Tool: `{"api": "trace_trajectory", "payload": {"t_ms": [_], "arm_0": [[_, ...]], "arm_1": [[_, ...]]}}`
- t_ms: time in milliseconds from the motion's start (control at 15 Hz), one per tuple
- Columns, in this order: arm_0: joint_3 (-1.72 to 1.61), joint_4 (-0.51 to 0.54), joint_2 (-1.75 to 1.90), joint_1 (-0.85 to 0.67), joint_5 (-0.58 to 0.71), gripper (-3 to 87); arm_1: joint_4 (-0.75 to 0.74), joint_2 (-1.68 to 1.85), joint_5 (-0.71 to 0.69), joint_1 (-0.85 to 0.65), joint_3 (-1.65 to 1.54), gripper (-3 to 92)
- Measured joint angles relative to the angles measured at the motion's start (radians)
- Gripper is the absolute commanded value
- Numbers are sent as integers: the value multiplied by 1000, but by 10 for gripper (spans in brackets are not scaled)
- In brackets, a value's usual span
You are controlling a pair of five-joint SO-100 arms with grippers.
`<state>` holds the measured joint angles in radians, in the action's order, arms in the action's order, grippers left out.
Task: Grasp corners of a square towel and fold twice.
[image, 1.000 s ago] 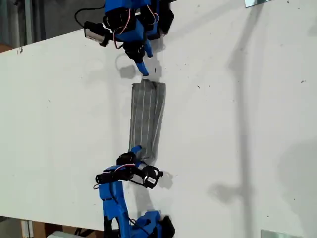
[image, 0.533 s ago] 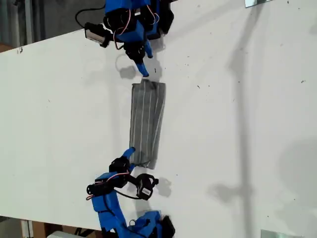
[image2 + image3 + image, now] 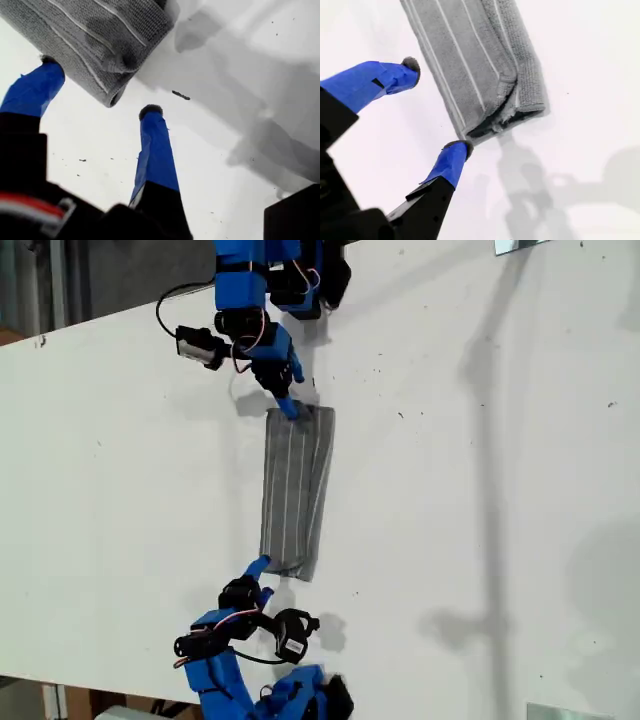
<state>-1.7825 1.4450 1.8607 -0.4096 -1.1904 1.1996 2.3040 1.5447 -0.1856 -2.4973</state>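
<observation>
The towel (image 3: 295, 485) lay on the white surface (image 3: 500, 540) folded into a long narrow strip. In the exterior view it ran from top to bottom, a little to the view's left of centre. Its pinstripes ran along its length, and a thicker folded flap lay along the side towards the exterior view's right.

The first gripper (image 3: 288, 405) reached down from the exterior view's top to the strip's upper end, and its tip overlapped the cloth's edge there. In the first wrist view the jaws of this gripper (image 3: 100, 85) stood wide apart astride a slightly curled corner (image 3: 114, 97) of the towel (image 3: 90, 35). One fingertip (image 3: 50, 62) hovered by the long edge, and the other (image 3: 150, 111) hovered clear of the cloth above bare surface.

The second gripper (image 3: 258, 568) came up from the exterior view's bottom and sat just beside the strip's lower end, on the side towards that view's left. In the second wrist view its jaws (image 3: 434, 106) were also wide and held nothing. One fingertip (image 3: 457, 146) was right at the near corner (image 3: 465, 135) of the towel (image 3: 470, 65), where the folded layers gaped slightly. The other (image 3: 411, 64) stood just beside the long edge.
</observation>
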Motion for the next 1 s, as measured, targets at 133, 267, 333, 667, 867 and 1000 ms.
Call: {"api": "trace_trajectory", "payload": {"t_ms": [133, 267, 333, 667, 867, 1000], "arm_0": [[-29, -11, 43, 0, -15, 261], [-34, -8, 86, 11, -26, 250], [-34, -8, 95, 18, -26, 245], [-83, -11, 144, 26, -26, 242], [-86, -14, 164, 28, -34, 241], [-86, -18, 164, 31, -38, 241]], "arm_1": [[-95, -92, 0, -26, 0, 326], [-196, -253, 0, -26, 37, 332], [-229, -347, 0, -26, 83, 333], [-256, -448, 0, -26, 123, 333], [-172, -379, -2, -38, 115, 330], [-149, -290, 9, -46, 48, 327]]}}
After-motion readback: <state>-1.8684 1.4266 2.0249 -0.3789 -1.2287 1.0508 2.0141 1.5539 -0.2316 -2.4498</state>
